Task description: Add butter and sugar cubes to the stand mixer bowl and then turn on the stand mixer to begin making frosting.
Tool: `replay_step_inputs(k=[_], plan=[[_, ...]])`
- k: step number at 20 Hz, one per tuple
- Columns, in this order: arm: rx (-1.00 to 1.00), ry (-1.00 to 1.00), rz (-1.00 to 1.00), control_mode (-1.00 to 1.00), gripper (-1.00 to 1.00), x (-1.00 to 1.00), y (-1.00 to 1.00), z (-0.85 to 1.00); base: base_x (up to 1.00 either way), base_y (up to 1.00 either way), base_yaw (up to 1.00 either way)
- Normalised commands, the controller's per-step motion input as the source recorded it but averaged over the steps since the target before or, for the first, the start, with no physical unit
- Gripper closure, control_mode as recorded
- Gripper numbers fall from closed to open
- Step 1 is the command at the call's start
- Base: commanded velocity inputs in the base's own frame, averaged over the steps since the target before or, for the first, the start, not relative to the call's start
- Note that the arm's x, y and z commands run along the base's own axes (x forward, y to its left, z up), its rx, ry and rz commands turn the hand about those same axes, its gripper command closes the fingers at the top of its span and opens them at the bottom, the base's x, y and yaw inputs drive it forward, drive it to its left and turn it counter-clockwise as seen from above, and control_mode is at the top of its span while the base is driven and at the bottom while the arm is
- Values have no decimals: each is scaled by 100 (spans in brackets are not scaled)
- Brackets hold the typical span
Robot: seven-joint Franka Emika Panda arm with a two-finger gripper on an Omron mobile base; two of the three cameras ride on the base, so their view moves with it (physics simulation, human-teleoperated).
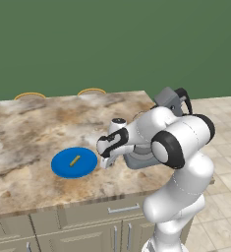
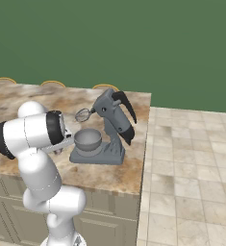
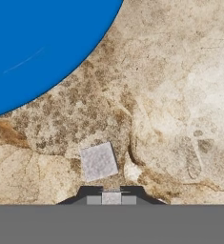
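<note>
Hand [image 3: 111, 198] pinches one of two sugar cubes [image 3: 98, 161].

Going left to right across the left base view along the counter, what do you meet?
blue plate with the butter lying on it → gripper just off the plate's right edge → stand mixer bowl, partly behind the arm → stand mixer head with its black lever.
</note>
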Motion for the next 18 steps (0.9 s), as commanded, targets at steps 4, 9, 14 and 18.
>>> replay_step_inputs(k=[4, 9, 14, 18], plan=[[0, 0, 0, -100, 100, 0, 0, 11, 0, 0, 0], [0, 0, 0, -100, 100, 0, 0, 36, 0, 0, 0], [0, 0, 0, -100, 100, 1, 0, 40, 0, 0, 0], [0, 0, 0, -100, 100, 6, 0, 36, 0, 0, 0]])
